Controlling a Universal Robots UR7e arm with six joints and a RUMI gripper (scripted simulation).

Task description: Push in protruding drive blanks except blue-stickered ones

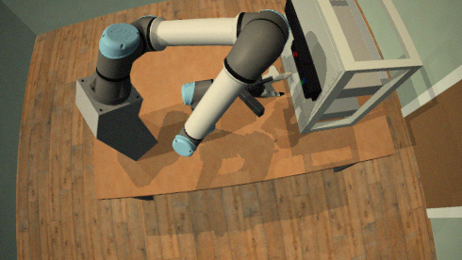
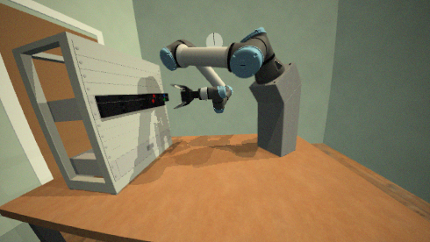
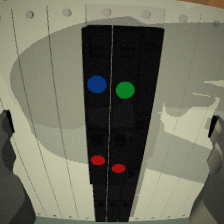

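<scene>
The grey rack (image 1: 339, 47) (image 2: 127, 70) (image 3: 45, 75) stands on the table's far end, its front facing the arm. Two long black drive blanks lie side by side in the front and seem to stick out slightly. One blank (image 3: 97, 125) (image 2: 127, 100) carries a blue sticker (image 3: 96, 84) (image 2: 164, 95). The other blank (image 3: 132, 125) (image 2: 127, 109) carries a green sticker (image 3: 125, 90) (image 2: 164, 99). Each has a red dot. My gripper (image 1: 285, 85) (image 2: 174, 96) (image 3: 112, 114) is open and empty, a short way in front of the stickered ends, touching nothing.
The arm's grey base (image 1: 113, 118) (image 2: 276, 114) stands on the orange table (image 1: 283, 160) (image 2: 246, 188) opposite the rack. The table edge runs close behind and beside the rack. A wooden floor (image 1: 236, 226) lies below.
</scene>
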